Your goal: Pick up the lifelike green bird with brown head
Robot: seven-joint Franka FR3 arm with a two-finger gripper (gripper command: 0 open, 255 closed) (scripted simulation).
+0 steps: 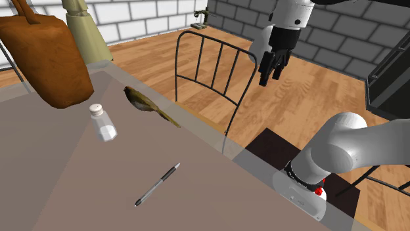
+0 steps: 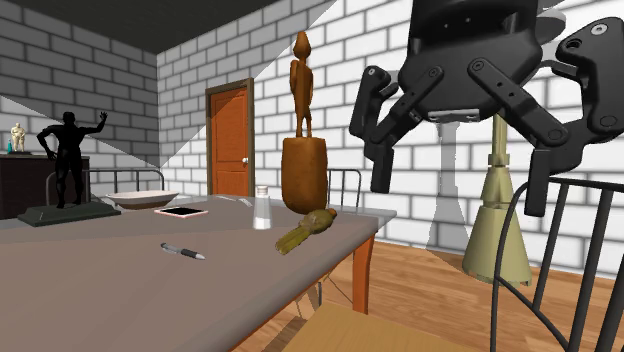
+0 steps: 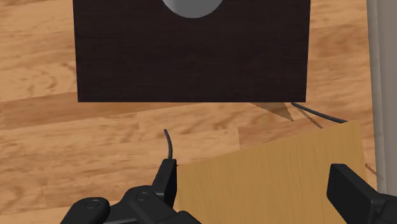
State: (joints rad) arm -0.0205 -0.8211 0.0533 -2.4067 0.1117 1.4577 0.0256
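Note:
The bird (image 1: 150,105) lies on its side on the grey table (image 1: 79,190), near the edge that faces the chair; it has an olive-green body, a brown head and a long tail. In the second exterior view the bird (image 2: 308,229) lies by the table's right edge. My black gripper (image 1: 271,72) hangs open in the air off the table, above the chair and well to the shoulder view's right of the bird. Its fingers stand wide apart with nothing between them (image 2: 458,190). Under the gripper (image 3: 257,184) the wrist view has the chair's light wooden seat (image 3: 273,178) and floor.
A clear shaker (image 1: 103,123) with a white cap and a pen (image 1: 158,185) lie on the table near the bird. A big brown wooden piece (image 1: 46,59) stands behind them. A black wire chair (image 1: 213,72) stands at the table's edge. The dark stand (image 3: 191,51) is below.

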